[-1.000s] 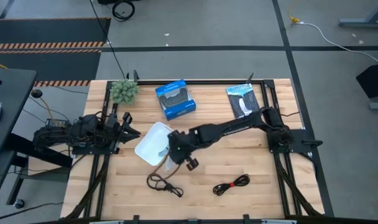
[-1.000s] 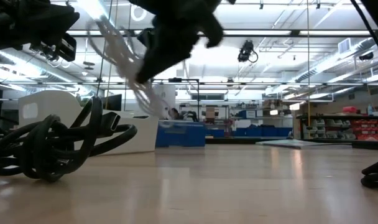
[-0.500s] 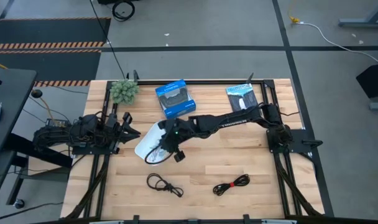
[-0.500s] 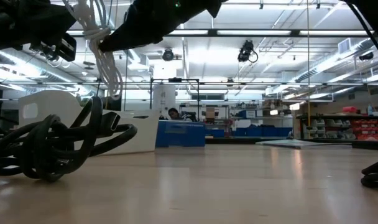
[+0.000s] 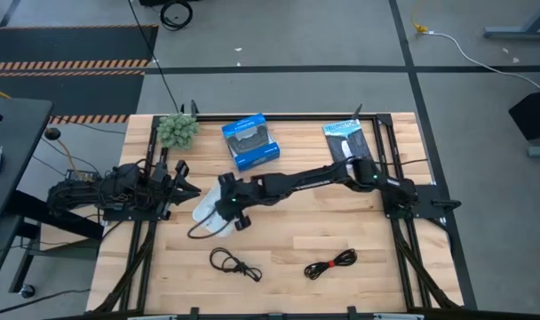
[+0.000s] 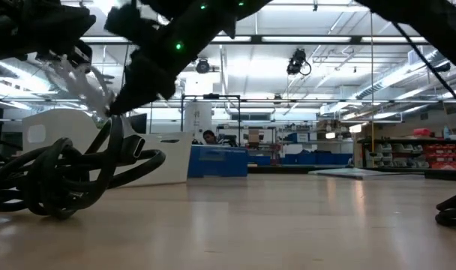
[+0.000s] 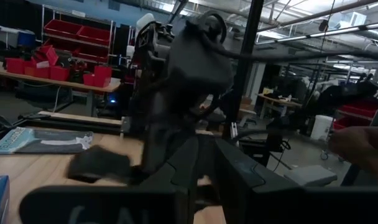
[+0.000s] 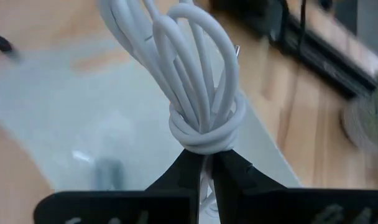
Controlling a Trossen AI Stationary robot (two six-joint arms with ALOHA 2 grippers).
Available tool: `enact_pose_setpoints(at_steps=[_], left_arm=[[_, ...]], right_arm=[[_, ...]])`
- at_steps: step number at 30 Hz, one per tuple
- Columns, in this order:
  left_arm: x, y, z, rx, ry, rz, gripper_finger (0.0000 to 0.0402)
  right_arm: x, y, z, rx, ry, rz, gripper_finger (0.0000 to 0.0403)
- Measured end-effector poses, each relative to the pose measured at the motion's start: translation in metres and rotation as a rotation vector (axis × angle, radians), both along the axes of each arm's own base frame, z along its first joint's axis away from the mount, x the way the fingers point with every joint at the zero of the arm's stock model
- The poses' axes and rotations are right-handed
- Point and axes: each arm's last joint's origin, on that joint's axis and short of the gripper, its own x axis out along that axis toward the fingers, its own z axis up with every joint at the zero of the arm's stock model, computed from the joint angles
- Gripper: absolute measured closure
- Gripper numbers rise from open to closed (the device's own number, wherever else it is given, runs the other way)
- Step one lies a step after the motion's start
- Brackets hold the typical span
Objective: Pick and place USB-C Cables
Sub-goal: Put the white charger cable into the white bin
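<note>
My right gripper (image 5: 224,212) reaches across the table and hovers above the white tray (image 5: 204,210), shut on the white USB-C cable (image 8: 195,81), a coiled bundle tied at its waist. In the low view the white cable (image 6: 82,79) hangs in the air. A small grey item (image 8: 105,168) lies blurred in the tray (image 8: 58,118). The black cable (image 5: 234,264) and the black-with-red cable (image 5: 330,262) lie flat on the wood near the near edge. My left gripper (image 5: 186,188) waits partly open at the table's left side. My right gripper pinches the white cable between its two fingers just below the wrapped waist (image 8: 204,140) of the bundle. The loops (image 8: 198,56) stick out beyond the fingertips. The cable is lifted clear, over the tray.
A blue box (image 5: 250,140), a black flat packet (image 5: 345,142) and a green plant (image 5: 177,130) sit along the far edge. The black cable (image 6: 63,176) fills the low view's left foreground. Bare wood lies between the two loose cables and the tray.
My right gripper has carried the white cable toward the table's left, from beside the tray's right rim to above the tray. The cable has swung with the move. The black cables have stayed where they were.
</note>
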Motion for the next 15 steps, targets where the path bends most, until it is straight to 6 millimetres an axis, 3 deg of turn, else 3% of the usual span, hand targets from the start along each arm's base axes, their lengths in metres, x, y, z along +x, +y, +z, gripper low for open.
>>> enact_pose_setpoints(at_steps=[6,15], left_arm=[[0.0000,0.0000,0.0000,0.000,0.000,0.000,0.0345],[0.0000,0.0000,0.0000,0.000,0.000,-0.001,0.0345]], right_arm=[[0.0048,-0.0024,0.0023,-0.082,0.150,-0.054,0.0368],[-0.0008,-0.0029,0.0014,-0.085,0.247,-0.059,0.0316]])
